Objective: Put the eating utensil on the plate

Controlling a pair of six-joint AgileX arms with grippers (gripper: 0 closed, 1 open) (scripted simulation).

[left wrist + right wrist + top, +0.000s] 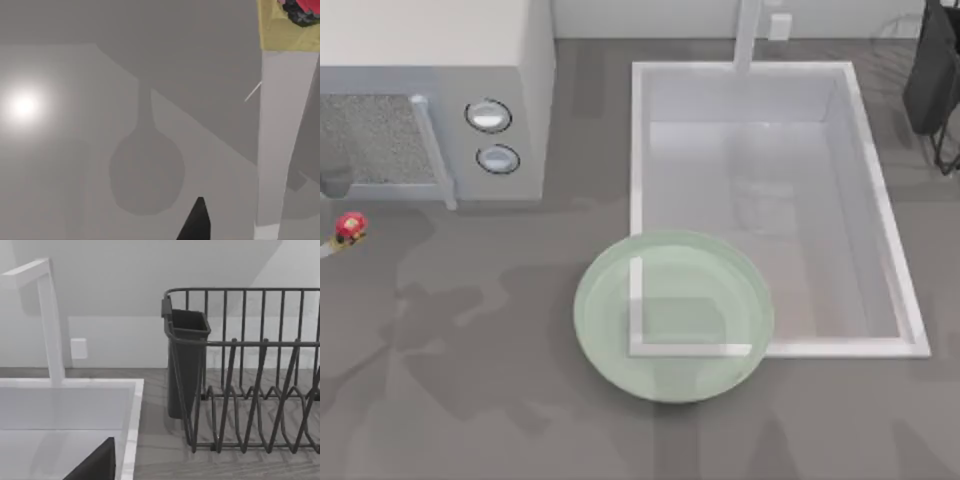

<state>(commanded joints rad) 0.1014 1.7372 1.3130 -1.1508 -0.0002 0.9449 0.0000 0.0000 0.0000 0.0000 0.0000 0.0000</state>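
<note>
One spoon [348, 230] is held up off the table by my left pincer, at the far left edge of the top view, cut off there so that its red knob and a bit of yellow show from above; its bowl is out of sight. Through the left wrist camera the pale handle [277, 145] runs close by, with a spoon-shaped shadow on the table beside it. Whether either pincer is wide or narrow I cannot tell. One pale green plate [595, 320] sits well apart, overlapping the near-left corner of the sink [880, 200]. A microwave [440, 90] with two round knobs stands behind the spoon. A dark dish rack [250, 390] with a cup holder is beside the sink.
</note>
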